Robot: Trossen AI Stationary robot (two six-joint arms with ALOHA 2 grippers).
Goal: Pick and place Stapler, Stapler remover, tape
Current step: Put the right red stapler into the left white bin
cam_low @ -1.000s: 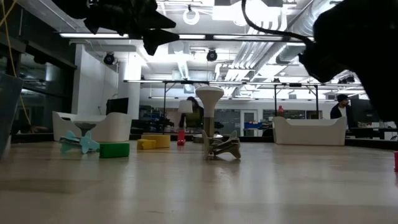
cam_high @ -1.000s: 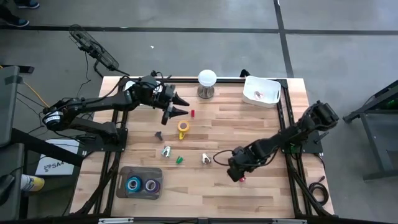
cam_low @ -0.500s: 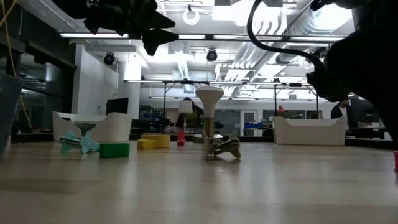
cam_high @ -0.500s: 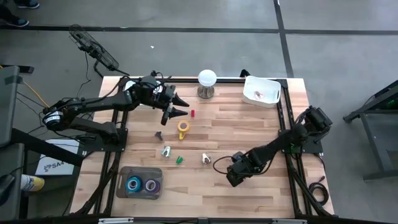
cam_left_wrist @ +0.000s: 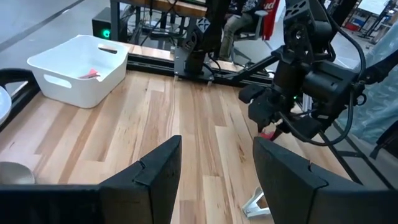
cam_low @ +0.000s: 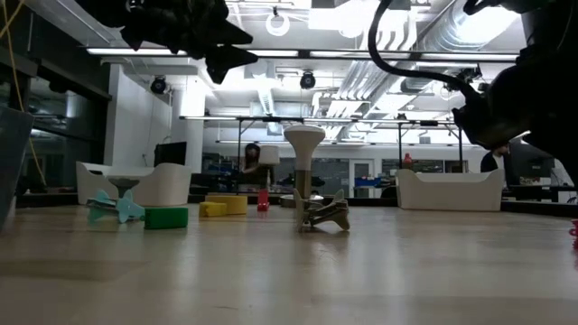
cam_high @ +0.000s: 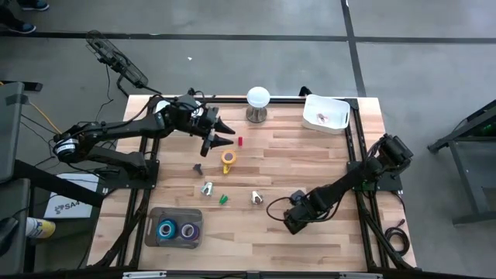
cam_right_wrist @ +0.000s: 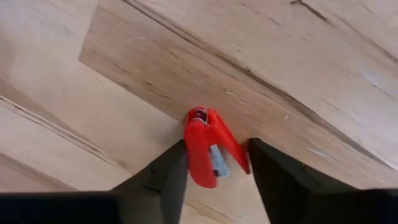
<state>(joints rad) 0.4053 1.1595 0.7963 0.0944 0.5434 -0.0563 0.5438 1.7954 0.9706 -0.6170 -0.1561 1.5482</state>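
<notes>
Progress looks partial: two ring-shaped tape rolls [cam_high: 177, 230], blue and purple, already sit in the dark tray [cam_high: 152, 225] near the front left of the bench [cam_high: 310, 170], while a yellow tape ring [cam_high: 227, 159] and small pieces remain loose mid-bench. The right gripper [cam_right_wrist: 214, 163] is down at the front right, jaws set either side of a small red plastic staple remover [cam_right_wrist: 208, 146], touching it but apparently not yet pinching. The left gripper [cam_left_wrist: 214, 168] hovers far left, jaws spread, empty.
</notes>
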